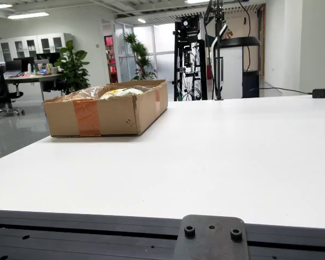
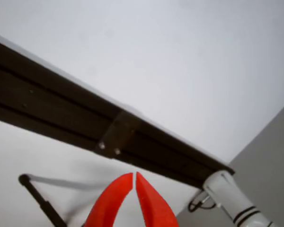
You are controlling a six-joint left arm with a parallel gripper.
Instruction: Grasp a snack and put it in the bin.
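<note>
Office behind; white table (image 1: 216, 157) fills view. Cardboard bin (image 1: 105, 111) sits far left on table, snack bags (image 1: 119, 92) inside. Red gripper (image 2: 134, 177) fingertips nearly touching, holding nothing.

A white table (image 1: 233, 157) fills the foreground of an open office lit by ceiling strip lights (image 1: 27, 15). Behind the table stand tall windows (image 1: 151, 49), potted plants (image 1: 73, 67), a desk (image 1: 30, 78) and white wall cabinets (image 1: 27, 46)
</note>
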